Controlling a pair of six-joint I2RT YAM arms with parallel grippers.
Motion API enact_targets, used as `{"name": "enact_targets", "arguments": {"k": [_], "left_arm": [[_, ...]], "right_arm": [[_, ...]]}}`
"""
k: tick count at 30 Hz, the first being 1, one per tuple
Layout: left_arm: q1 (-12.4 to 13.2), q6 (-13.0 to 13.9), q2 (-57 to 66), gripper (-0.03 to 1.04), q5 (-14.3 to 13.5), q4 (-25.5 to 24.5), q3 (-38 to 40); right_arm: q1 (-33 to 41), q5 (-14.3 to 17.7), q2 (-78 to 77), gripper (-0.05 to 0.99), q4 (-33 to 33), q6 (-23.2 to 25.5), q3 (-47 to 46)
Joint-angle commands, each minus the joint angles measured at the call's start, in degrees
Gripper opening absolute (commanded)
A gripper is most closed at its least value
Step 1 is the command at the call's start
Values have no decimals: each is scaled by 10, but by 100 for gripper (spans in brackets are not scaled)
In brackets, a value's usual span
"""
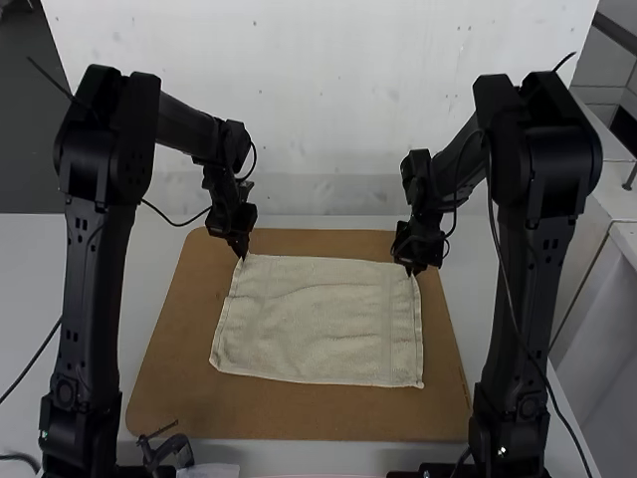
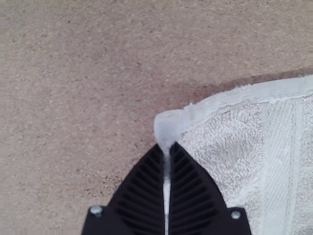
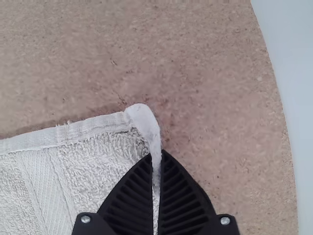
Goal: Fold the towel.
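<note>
In the high view my left gripper (image 1: 240, 255) is at the far left corner of the cream towel (image 1: 317, 321), and my right gripper (image 1: 410, 271) is at its far right corner. The towel lies spread as a rough rectangle with light wrinkles. The left wrist view has my left gripper (image 2: 167, 147) shut on one corner of the towel (image 2: 222, 142), pinching the hem. My right gripper (image 3: 156, 154) is shut on the other corner of the towel (image 3: 93, 166), whose edge is squeezed between the black fingers.
A brown board (image 1: 299, 413) with rounded corners lies under the towel and extends past it on every side. The white table (image 1: 164, 259) surrounds the board. A small dark grey item (image 1: 166, 450) is near the board's near left corner.
</note>
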Motion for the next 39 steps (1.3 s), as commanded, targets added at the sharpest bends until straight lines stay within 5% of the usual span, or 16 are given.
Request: {"name": "enact_targets", "arguments": {"k": [1,19,30,39], "left_arm": [[-11,-13,-60,1,-17,-2,-2],[-4,-56,-202,1,-33,-22,-33],[-27,-73,-295,1,-33,31,-193],[-70,-77,-368,1,-40,25,-276]], "right_arm": [[-1,-4,-51,2,13,-2,8],[-20,-5,-144,2,92,-17,-4],[-12,-7,-215,2,76,-61,-100],[12,-12,-322,2,9,-97,-182]]}}
